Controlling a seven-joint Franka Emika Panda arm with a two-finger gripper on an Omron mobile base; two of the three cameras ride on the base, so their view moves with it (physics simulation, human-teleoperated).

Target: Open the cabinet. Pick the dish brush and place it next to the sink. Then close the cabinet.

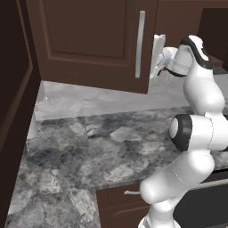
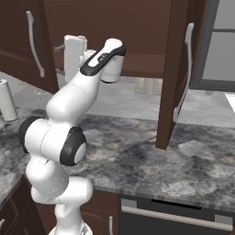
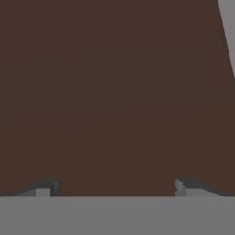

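Observation:
The cabinet's left door (image 1: 89, 35) is partly open, its silver bar handle (image 1: 140, 44) upright. The right door (image 2: 172, 69) stands swung out over the counter, baring the dark inside (image 2: 137, 36). My gripper (image 2: 58, 59) is raised at the opening just right of the left door's edge (image 1: 153, 58), open and holding nothing. In the hand view its fingertips (image 3: 43, 190) stand wide apart in front of a plain dark brown surface (image 3: 114, 92). The dish brush is hidden and the sink is out of view.
A grey marbled counter (image 1: 89, 147) runs below the cabinet. A white cylinder (image 2: 7, 103) stands at its left end. A dark tall panel (image 1: 13, 89) borders the left. Below are a brown drawer (image 1: 129, 193) and a black dishwasher front (image 2: 174, 215).

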